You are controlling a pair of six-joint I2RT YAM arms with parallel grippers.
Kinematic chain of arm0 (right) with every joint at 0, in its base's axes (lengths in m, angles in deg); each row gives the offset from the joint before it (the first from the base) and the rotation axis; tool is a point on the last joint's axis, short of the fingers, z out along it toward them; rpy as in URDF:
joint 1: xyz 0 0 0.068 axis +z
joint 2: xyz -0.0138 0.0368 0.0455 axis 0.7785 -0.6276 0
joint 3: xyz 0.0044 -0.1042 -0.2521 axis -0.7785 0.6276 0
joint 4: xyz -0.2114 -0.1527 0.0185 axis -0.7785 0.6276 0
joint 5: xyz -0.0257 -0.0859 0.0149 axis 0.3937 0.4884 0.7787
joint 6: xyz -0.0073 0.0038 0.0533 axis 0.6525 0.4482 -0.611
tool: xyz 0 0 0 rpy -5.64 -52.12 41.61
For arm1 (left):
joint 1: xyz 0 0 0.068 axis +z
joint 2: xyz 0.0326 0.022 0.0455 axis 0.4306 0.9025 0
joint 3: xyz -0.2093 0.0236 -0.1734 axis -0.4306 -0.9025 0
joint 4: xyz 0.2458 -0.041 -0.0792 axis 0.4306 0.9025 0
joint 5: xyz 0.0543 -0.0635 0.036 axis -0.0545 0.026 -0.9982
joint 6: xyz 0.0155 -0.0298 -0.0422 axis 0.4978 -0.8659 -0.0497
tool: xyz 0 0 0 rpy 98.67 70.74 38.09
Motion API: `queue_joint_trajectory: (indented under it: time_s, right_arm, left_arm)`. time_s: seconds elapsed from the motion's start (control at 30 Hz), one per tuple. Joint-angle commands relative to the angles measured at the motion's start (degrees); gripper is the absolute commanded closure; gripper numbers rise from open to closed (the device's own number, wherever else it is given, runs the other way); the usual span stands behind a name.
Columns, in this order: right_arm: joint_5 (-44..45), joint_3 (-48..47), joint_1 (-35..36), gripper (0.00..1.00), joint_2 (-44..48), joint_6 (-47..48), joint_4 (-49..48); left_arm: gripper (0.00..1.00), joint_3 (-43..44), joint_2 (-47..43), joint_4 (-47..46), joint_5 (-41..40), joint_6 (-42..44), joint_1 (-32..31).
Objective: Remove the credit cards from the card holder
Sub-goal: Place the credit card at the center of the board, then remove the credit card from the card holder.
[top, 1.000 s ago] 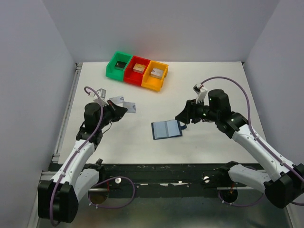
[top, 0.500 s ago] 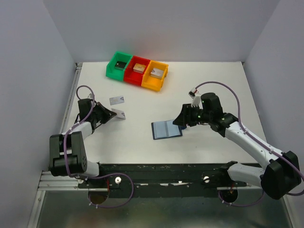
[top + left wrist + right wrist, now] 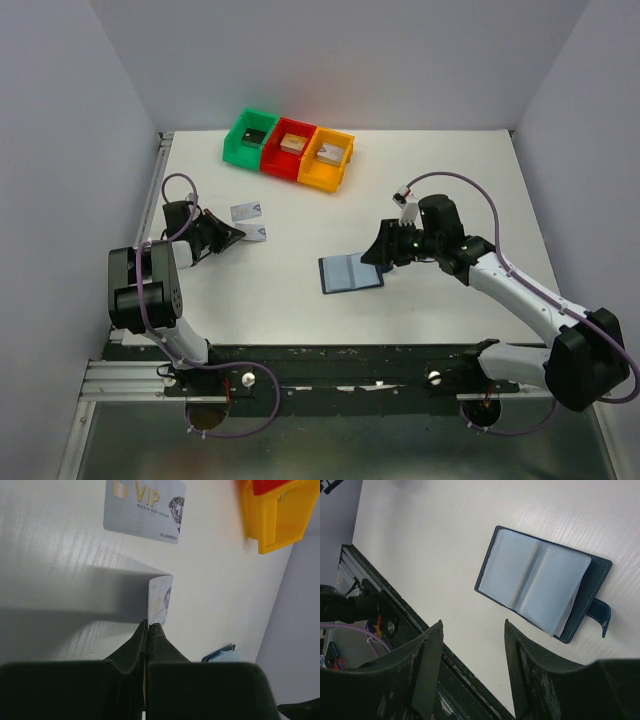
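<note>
The navy card holder (image 3: pixel 350 272) lies open on the table, its greyish pockets up; it also shows in the right wrist view (image 3: pixel 542 582) with its strap tab (image 3: pixel 600 617). No card shows in its pockets. My right gripper (image 3: pixel 377 252) is open just above the holder's right end, with nothing between the fingers (image 3: pixel 472 625). My left gripper (image 3: pixel 233 237) is shut on a silver-grey credit card (image 3: pixel 256 235), held edge-on low over the table (image 3: pixel 160 600). A second silver-grey card (image 3: pixel 246 211) lies flat just beyond it, printed VIP (image 3: pixel 145 507).
Green (image 3: pixel 250 135), red (image 3: pixel 290 148) and orange (image 3: pixel 328 158) bins stand in a row at the back, each with a small block inside. The table's front rail (image 3: pixel 395 630) is some way in front of the right gripper. The left wall edge runs beside the left arm.
My left arm has dropped low to the table and swung left, still pinching the card. My right gripper has moved down and left, closer to the holder's right end.
</note>
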Motion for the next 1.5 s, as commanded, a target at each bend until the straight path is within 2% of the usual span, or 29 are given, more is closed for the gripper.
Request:
queue_joint_trajectory:
  time_s: [0.0, 0.13, 0.37, 0.6, 1.0, 1.03, 1.17, 1.27, 1.3, 1.37, 1.47]
  right_arm:
    - [-1.4, 0.1, 0.2, 0.41, -1.1, 0.3, -0.8]
    - [-1.0, -0.3, 0.2, 0.41, -1.1, 0.5, -0.4]
    - [-0.3, 0.1, 0.2, 0.40, -1.2, 1.0, 0.2]
    - [-0.2, -0.3, 0.1, 0.40, -1.2, 1.4, 0.8]
    - [4.2, -0.8, 0.2, 0.38, 0.1, 1.9, 4.0]
    - [5.7, -1.0, 0.2, 0.38, 0.3, 1.4, 4.7]
    - [13.6, 0.7, 0.2, 0.33, 2.5, -1.4, 4.7]
    - [15.3, 1.3, -0.2, 0.22, 1.8, -2.4, 4.9]
    - [15.0, 1.2, -0.6, 0.09, 0.9, -2.8, 5.1]
    - [14.5, 0.8, -1.5, 0.08, -2.0, -3.7, 5.8]
    - [15.2, 0.1, -1.9, 0.09, -5.4, -3.9, 6.8]
  left_arm:
    - [0.96, 2.7, 2.3, -0.7, 2.1, 0.3, 0.5]
    - [0.86, 4.1, 3.7, 0.4, 2.0, 1.0, 1.0]
    - [0.80, 5.3, 5.2, 1.4, 2.5, 1.9, 1.5]
    - [0.62, 5.9, 3.8, 4.6, 0.9, 3.6, 1.5]
    - [0.43, 8.9, -3.1, 17.3, -10.0, 7.0, 2.2]
    - [0.39, 9.3, -4.0, 18.8, -11.6, 6.8, 2.2]
    - [0.36, 8.3, -8.5, 21.9, -16.0, 4.8, 2.0]
    - [0.31, 7.1, -14.8, 23.9, -21.9, 4.8, -0.6]
    - [0.31, 6.9, -16.9, 24.9, -25.4, 5.4, -2.8]
    - [0.28, 6.1, -21.2, 26.9, -33.1, 6.7, -8.7]
    - [0.04, 4.7, -26.8, 29.2, -44.0, 6.0, -19.1]
